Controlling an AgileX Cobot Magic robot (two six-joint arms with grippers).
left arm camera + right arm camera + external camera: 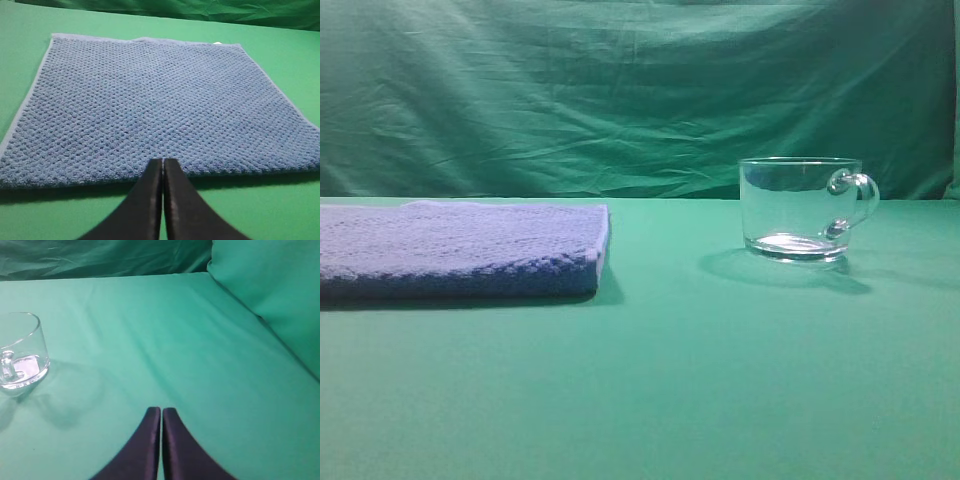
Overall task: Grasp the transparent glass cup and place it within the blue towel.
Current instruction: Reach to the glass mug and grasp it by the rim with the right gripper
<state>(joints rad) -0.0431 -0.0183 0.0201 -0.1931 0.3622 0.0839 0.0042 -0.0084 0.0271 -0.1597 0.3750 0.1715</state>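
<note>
From the high view, the cup (800,208) stands upright on the green cloth (650,390) at the right, its handle turned to the right, and the towel (460,248) lies flat at the left, well apart from it; neither arm shows here. The left wrist view looks down across the towel (150,105), spread flat and bare, with the left gripper (163,167) hanging just short of its near edge, its two dark fingers pressed together and pinching nothing. In the right wrist view the cup (20,352) sits at the far left of the picture, empty and untouched, while the right gripper (161,415) is well off to one side of it over bare cloth, fingers likewise pressed together on nothing. So nothing of the task is done as things lie: the cup has yet to be reached, gripped, lifted, carried across and set down on the towel.
</note>
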